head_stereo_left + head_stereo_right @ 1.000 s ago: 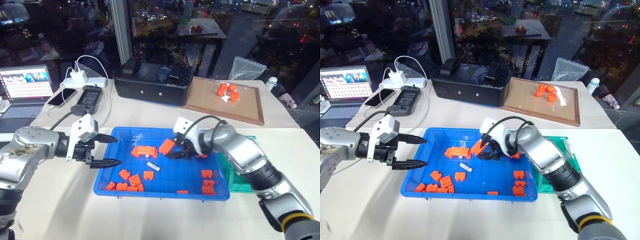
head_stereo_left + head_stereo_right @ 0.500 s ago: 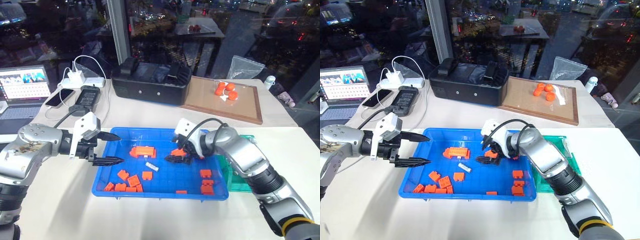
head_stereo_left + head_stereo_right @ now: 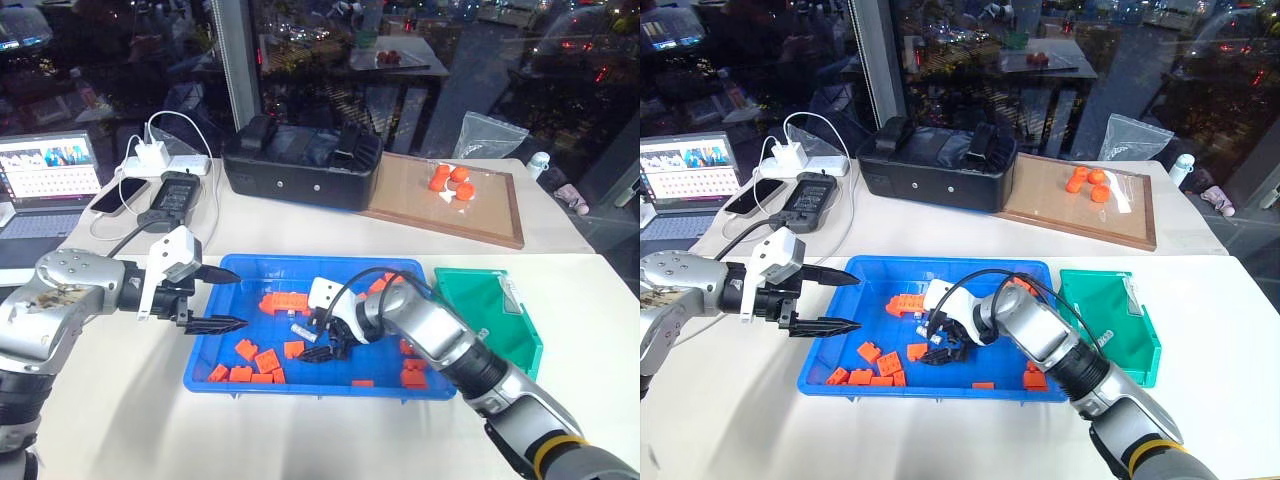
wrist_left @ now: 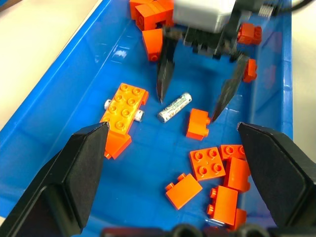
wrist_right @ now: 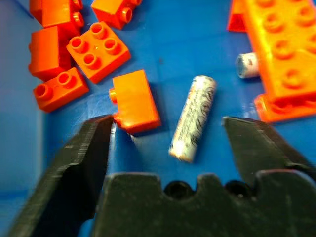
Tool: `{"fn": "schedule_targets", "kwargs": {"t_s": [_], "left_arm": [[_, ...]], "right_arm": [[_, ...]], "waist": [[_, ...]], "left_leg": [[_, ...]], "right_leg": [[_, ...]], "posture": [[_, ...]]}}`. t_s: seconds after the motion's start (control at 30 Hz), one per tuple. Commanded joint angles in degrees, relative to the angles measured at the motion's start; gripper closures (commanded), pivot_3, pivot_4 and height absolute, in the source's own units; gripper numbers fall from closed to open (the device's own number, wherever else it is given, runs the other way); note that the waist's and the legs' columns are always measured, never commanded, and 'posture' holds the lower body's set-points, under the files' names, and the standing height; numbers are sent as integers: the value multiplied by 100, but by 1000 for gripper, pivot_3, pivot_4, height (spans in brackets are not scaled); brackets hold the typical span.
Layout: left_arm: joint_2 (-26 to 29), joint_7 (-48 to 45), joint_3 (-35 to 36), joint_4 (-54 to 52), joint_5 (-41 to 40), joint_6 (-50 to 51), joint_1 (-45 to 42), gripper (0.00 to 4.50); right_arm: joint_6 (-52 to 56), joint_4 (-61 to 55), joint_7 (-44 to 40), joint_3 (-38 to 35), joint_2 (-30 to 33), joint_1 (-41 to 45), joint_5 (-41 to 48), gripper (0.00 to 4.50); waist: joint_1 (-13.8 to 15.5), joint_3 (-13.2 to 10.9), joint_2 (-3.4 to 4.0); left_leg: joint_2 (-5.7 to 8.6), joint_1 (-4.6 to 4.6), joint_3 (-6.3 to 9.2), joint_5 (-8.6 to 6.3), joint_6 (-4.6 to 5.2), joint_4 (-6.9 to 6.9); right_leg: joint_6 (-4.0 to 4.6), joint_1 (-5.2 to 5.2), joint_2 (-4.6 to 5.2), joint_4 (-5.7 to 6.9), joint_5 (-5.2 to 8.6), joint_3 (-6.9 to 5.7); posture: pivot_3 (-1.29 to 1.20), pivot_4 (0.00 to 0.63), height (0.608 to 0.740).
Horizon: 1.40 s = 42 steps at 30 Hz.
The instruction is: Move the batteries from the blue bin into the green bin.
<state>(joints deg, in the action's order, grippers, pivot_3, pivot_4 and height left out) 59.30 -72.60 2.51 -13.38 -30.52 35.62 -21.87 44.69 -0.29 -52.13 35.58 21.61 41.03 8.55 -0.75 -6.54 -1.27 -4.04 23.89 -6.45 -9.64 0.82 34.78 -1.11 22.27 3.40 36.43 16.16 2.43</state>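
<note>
In the blue bin (image 3: 232, 345), a battery (image 5: 193, 117) lies between the spread fingers of the right hand (image 4: 193, 104), untouched; left hand (image 3: 226, 298) gapes empty at nine o'clock.

Second battery (image 5: 246, 64) mostly hidden under long orange brick (image 5: 286, 59); brick cut off by edge.

Silver-grey metal arms, white wrist blocks, black cables; each claw (image 3: 212, 299) carries 2 black pointed fingers (image 4: 163, 74).

Cream table (image 3: 300, 430), blue bin (image 3: 300, 384), green bin (image 3: 520, 345), black box (image 3: 300, 175), brown board (image 3: 420, 205), laptop (image 3: 45, 180)
</note>
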Motion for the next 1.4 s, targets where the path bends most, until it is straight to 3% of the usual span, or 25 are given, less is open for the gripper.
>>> {"fn": "schedule_targets", "kwargs": {"t_s": [0.03, 0.2, 0.27, 0.43, 0.53, 0.63, 0.77, 0.87, 0.97, 1.13, 1.2, 1.4], "left_arm": [[131, 33, 236, -205, -75, 43, 1, 0], [84, 38, 182, -177, -45, 58, -83, 0], [45, 25, 124, -133, -16, 28, -144, 0], [-90, -59, -71, 64, 64, -81, -398, 0], [-252, -143, -209, 262, 56, -146, -656, 0], [-459, -229, -290, 431, 3, -137, -936, 0], [-791, -367, -369, 568, -154, -57, -1356, 0], [-1065, -355, -299, 598, -446, 186, -1716, 0], [-1238, -361, -303, 693, -519, 270, -1987, 0], [-1279, -406, -318, 674, -553, 269, -2053, 0], [-1280, -358, -284, 593, -595, 323, -2092, 0], [-1042, -279, -135, 360, -623, 433, -1992, 0]], "right_arm": [[-245, 209, -14, -33, -105, 39, -151, 2112], [-276, 120, 7, -201, -47, 6, -240, 3835], [-185, -96, -20, -308, 102, -11, -225, 4229], [373, -1062, -186, -882, 665, -30, 148, 4233], [970, -1698, -263, -1757, 1065, -18, 682, 4238], [1169, -1988, -451, -2408, 1885, -104, 855, 4240], [723, -1859, -934, -3040, 3704, -516, 601, 4241], [427, -1474, -960, -3345, 4483, -906, 424, 4246], [228, -1265, -1017, -3561, 4755, -1365, 437, 4246], [25, -838, -702, -3648, 4304, -2033, 463, 4246], [-123, -698, -543, -3575, 4246, -2051, 271, 3246], [-99, -809, -607, -3510, 4180, -1373, 321, 1342]], "waist": [[0, 0, 0], [8, 0, 0], [8, 0, 0], [32, -1, 0], [28, -1, -1], [62, -2, -2], [165, -6, 3], [145, -5, 1], [86, -4, 0], [-12, -1, 4], [-15, -8, 19], [-11, -15, 39]], "left_leg": [[0, -2, 0, 0, 0, 0], [1, -5, -1, 0, -1, 3], [1, -5, -1, 0, -1, 4], [4, -4, -1, 1, -3, 5], [4, -3, 0, 1, -2, 2], [4, -2, 2, 1, -2, 2], [7, -1, 0, 0, -2, -3], [6, 0, -6, -4, -5, -3], [6, 10, 0, -4, -3, -2], [6, -3, 8, -5, -1, -7], [6, -3, 9, -4, -1, -2], [14, -1, 5, -3, -2, 7]], "right_leg": [[0, 0, 0, 0, 0, 0], [1, 1, 1, 16, 1, 0], [2, 1, 1, 20, 2, 0], [2, 2, 5, 20, 3, 0], [2, 3, 4, 20, 3, 2], [3, 2, 3, 20, 4, 1], [5, 2, 8, -19, 7, -3], [25, -4, 12, -38, 23, 1], [-5, -8, 6, -35, 5, 6], [-7, -13, -3, -23, 7, 13], [-9, -13, -5, -22, 7, 16], [-39, -10, 1, -20, 11, 26]], "posture": [[0, 150, 735], [0, 150, 735], [0, 150, 735], [0, 150, 735], [0, 150, 735], [0, 150, 735], [0, 150, 735], [0, 150, 735], [0, 150, 735], [0, 150, 735], [0, 150, 735], [0, 150, 735]]}}
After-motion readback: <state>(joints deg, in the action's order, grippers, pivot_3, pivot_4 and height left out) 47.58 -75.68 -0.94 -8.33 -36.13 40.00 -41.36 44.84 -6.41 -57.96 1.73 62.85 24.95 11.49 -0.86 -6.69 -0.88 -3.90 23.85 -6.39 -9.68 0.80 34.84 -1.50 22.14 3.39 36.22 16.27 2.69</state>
